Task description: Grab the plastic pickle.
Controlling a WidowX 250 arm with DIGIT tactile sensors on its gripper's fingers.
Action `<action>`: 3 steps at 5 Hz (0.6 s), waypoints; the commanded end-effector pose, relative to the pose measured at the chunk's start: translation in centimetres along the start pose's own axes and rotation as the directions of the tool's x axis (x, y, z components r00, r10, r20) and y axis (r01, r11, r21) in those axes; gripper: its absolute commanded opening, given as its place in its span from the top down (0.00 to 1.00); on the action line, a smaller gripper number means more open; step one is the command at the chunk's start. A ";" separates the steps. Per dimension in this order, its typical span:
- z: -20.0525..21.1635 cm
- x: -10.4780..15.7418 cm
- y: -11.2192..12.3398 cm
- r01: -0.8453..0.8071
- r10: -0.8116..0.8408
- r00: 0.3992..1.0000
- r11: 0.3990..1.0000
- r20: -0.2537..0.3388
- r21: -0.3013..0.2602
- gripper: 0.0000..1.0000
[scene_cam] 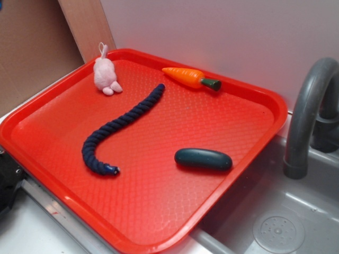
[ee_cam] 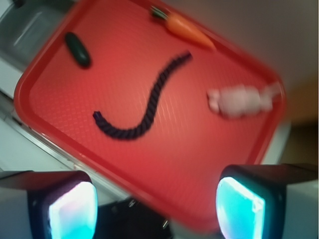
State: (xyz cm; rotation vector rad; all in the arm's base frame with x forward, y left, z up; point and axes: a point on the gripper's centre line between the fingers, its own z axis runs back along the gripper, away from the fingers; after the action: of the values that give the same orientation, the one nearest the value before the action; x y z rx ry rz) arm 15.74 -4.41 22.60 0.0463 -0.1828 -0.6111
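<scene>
The plastic pickle is a smooth dark teal capsule lying flat on the red tray, toward its right side. In the wrist view the pickle lies near the tray's upper left corner, far from my gripper. The gripper is open and empty, its two glowing pads wide apart at the bottom of the wrist view, high above the tray's near corner. The gripper does not show in the exterior view.
On the tray lie a navy twisted rope, an orange carrot with green stem and a pink plush bunny. A grey sink basin and faucet stand to the right. A cardboard wall stands behind.
</scene>
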 end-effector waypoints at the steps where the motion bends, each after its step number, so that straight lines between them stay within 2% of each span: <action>1: -1.5 4.3 -2.0 0.353 -0.352 0.936 0.935 0.031 -0.030 0.00; 2: -2.9 6.7 -3.2 0.381 -0.380 0.924 0.924 0.033 -0.040 0.00; 3: -5.3 9.3 -4.7 0.424 -0.425 0.905 0.904 -0.007 -0.064 0.00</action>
State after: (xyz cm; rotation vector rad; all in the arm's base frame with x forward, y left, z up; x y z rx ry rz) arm 21.61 -12.80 16.64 0.0325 -0.0591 -1.0415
